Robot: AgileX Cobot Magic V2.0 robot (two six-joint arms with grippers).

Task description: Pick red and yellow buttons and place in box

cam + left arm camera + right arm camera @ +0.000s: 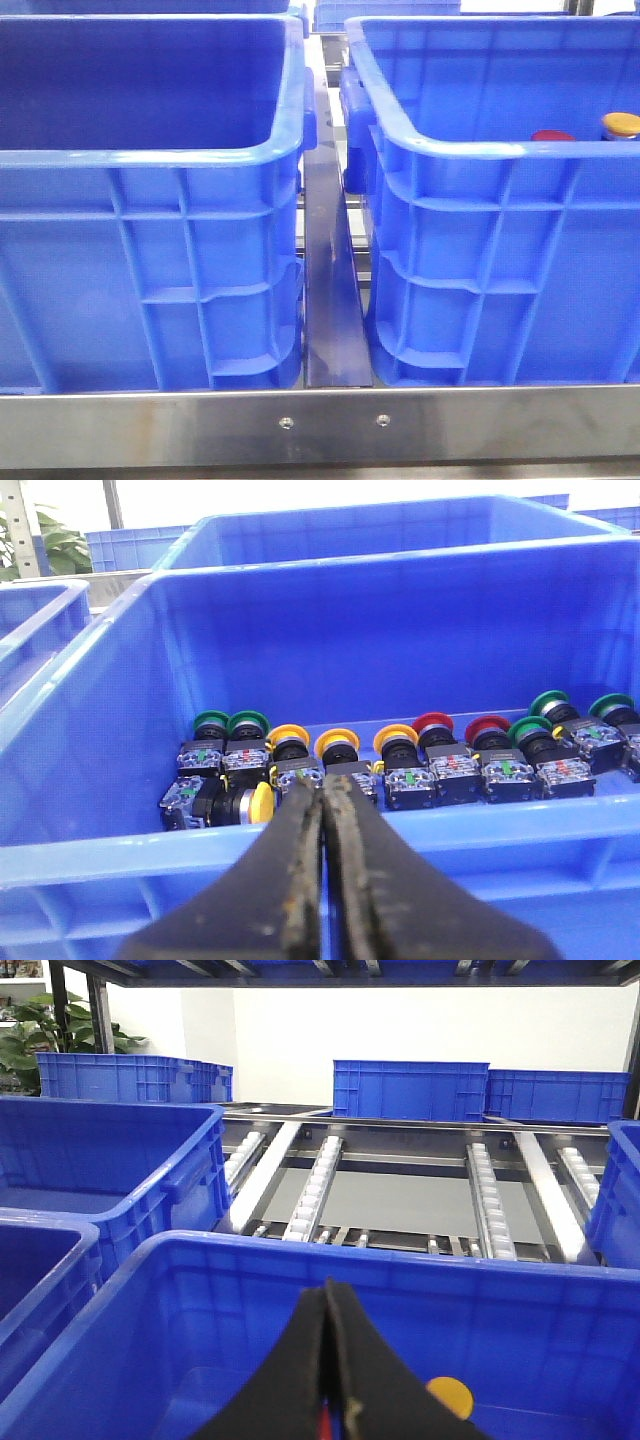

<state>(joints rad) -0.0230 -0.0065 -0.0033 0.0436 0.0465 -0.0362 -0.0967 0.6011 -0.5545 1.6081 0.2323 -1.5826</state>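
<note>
Two large deep blue plastic crates with thick rolled rims and ribbed outer walls stand side by side behind a brushed steel front rail in the front view, a dark metal divider strip between them; the left-hand crate shows only bare blue inner walls from here, while over the near rim of the right-hand crate a small red domed button cap and a yellow-orange button cap just peek, close beside each other near the right edge; neither arm appears in this view.

In the left wrist view the left gripper hangs above the near rim of a blue supply crate, its two black fingers pressed together with nothing between them; on that crate's floor lies a row of push-button switches with green, yellow-orange and red caps, each on a black and clear contact block.

In the right wrist view the right gripper sits over another blue crate, its black fingers closed against each other; whether the small red patch at their base is something held cannot be told; a yellow-orange round cap lies on the crate floor just beside the fingers; beyond the crate run steel roller conveyor tracks.
</note>
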